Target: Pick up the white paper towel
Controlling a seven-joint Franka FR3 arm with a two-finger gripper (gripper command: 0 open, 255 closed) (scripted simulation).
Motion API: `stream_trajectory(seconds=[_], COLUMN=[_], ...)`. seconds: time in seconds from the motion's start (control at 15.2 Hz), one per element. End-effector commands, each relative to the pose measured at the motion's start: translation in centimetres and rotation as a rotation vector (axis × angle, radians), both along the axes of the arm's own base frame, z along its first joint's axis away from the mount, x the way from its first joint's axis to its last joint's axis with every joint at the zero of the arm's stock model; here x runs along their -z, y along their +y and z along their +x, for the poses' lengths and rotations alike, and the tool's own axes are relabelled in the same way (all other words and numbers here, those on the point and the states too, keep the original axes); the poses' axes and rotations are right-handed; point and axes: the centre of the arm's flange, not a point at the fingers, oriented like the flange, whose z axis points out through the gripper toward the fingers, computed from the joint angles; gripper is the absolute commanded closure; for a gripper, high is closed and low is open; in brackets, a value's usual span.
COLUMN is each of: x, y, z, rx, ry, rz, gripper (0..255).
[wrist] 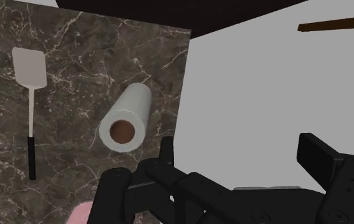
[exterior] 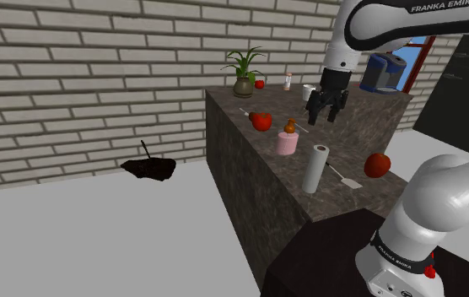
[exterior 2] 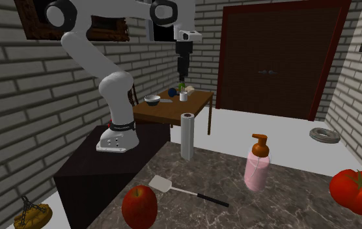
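The white paper towel roll [exterior: 315,169] stands upright on the dark marble counter [exterior: 250,139], close to the edge toward the shoulder view's left. In the second exterior view the roll [exterior 2: 187,135] rises behind the spatula. My gripper [exterior: 325,108] hangs open in the air above the counter, higher than the roll and farther back from the stand. Seen from the wrist, the roll [wrist: 126,119] shows from above with its brown core, ahead of my gripper [wrist: 223,181] and outside the fingers. Nothing is between the fingers.
A pink soap bottle [exterior: 287,139], an apple, a tomato [exterior: 261,121] [exterior: 377,164] and a white spatula [exterior: 342,175] share the counter near the roll. A potted plant [exterior: 244,74] stands at the far end. A wooden table [exterior 2: 173,104] lies beyond my stand.
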Motion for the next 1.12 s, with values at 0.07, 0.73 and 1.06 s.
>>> stream_trajectory(seconds=[0.07,0.73,1.06], x=[2.7,11.8,14.2], y=[-2.4,-10.8,-11.1], z=[0.7,2.0,2.0], rx=[0.046,0.2,0.205], ry=[-0.003,-0.006,-0.006], rz=[-0.021,-0.089,-0.091], gripper=[0,0,0])
